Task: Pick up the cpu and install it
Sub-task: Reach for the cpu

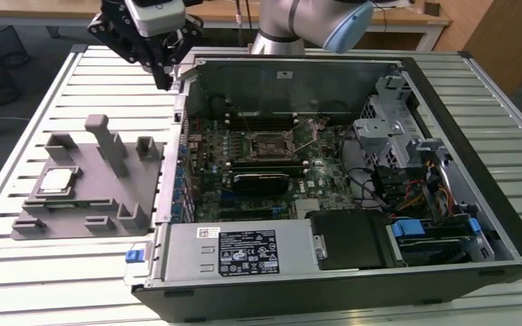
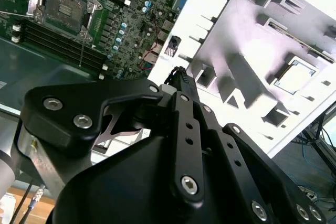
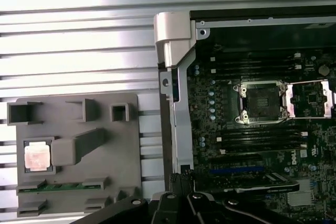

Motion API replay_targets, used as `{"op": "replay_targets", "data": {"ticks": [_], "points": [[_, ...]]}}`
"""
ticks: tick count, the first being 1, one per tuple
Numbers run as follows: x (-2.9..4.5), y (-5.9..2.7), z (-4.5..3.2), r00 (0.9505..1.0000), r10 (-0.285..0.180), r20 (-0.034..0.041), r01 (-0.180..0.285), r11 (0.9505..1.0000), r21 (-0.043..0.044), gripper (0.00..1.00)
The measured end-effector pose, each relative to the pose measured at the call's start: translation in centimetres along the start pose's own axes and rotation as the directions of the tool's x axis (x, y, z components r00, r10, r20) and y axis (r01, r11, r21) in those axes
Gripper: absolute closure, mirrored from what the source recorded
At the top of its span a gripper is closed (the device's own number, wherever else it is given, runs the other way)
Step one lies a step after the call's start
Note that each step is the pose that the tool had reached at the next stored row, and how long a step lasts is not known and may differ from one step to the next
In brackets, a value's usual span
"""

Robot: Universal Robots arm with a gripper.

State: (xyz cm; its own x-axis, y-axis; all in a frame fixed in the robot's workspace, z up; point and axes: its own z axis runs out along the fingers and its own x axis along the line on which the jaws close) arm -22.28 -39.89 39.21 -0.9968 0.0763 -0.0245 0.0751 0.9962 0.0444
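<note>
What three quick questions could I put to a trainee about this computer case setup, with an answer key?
1. True or false: the cpu already sits in the motherboard socket.
2. The gripper holds: A the cpu, B a cable, C nothing.
3. Fill in: the cpu lies on the grey ___ beside the computer case.
Key: 1 false; 2 C; 3 tray.

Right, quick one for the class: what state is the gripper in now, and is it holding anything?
Gripper: fingers closed, holding nothing; the cpu lies in the grey tray.
</note>
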Motion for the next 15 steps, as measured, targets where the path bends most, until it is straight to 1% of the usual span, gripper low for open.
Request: {"op": "replay_targets", "data": {"ticks": [10,12,15], "points": [[1.15,-0.09,-0.02,1.0000,0.000,0.0000,0.000,1.0000,0.0000,0.89],[1.59,-0.12,-0.02,1.0000,0.000,0.0000,0.000,1.0000,-0.0001,0.89],[1.93,-0.15,-0.03,1.0000,0.000,0.0000,0.000,1.0000,-0.0001,0.89]]}}
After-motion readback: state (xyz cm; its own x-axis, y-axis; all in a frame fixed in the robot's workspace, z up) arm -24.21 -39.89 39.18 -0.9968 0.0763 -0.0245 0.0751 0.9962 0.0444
